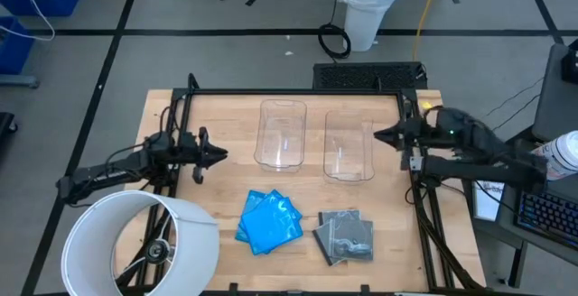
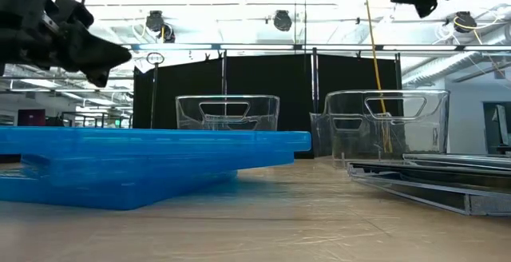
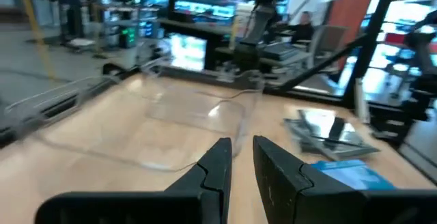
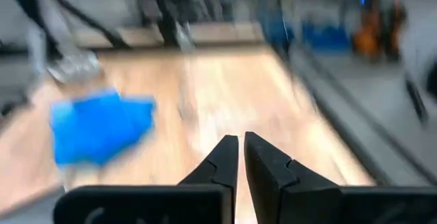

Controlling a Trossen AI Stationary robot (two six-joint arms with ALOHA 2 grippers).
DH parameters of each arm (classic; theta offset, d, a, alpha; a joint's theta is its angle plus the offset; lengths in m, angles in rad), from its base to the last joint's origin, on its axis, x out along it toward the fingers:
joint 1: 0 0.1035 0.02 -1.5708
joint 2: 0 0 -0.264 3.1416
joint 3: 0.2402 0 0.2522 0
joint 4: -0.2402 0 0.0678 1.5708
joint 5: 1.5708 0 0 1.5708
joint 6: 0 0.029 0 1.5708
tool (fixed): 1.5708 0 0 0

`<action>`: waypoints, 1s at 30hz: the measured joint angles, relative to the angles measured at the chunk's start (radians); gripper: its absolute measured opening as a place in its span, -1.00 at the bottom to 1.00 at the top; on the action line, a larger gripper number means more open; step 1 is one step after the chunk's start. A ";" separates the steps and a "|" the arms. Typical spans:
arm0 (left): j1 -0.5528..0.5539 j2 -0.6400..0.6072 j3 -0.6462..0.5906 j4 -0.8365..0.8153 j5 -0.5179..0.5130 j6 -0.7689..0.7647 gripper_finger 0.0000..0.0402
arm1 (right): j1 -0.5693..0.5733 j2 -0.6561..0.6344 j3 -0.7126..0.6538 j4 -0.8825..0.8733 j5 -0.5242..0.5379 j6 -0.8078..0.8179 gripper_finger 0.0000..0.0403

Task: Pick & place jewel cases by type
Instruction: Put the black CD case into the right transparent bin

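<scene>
A loose pile of blue jewel cases [image 1: 269, 221] lies flat near the table's front, left of centre. A pile of dark grey jewel cases [image 1: 345, 237] lies flat to its right. Two clear bins [image 1: 282, 134] [image 1: 349, 144] stand side by side toward the far edge. My left gripper [image 1: 217, 156] hovers left of the left bin, pointing level toward the right, its fingers [image 3: 242, 145] a narrow gap apart with nothing between them. My right gripper [image 1: 384, 135] hangs high beside the right bin's right side, its fingers [image 4: 241, 138] together and holding nothing.
A black frame [image 1: 298, 91] runs along the table's far, left and right edges. A large white cylinder [image 1: 135, 246] overhangs the near left corner. A white bucket [image 1: 372, 7] stands on the floor beyond the far edge. Bare wood lies between the bins and the piles.
</scene>
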 joint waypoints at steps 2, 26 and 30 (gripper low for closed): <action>-0.001 0.036 0.000 0.006 -0.025 -0.026 -0.67 | 0.054 0.076 0.077 -0.145 0.074 0.053 -0.88; -0.182 1.125 0.496 0.314 -0.056 0.037 -0.67 | 0.437 0.104 0.178 -0.347 0.398 0.226 -0.97; -0.185 1.270 0.660 0.313 0.037 0.077 -0.67 | 0.437 0.101 0.178 -0.382 0.398 0.249 -0.97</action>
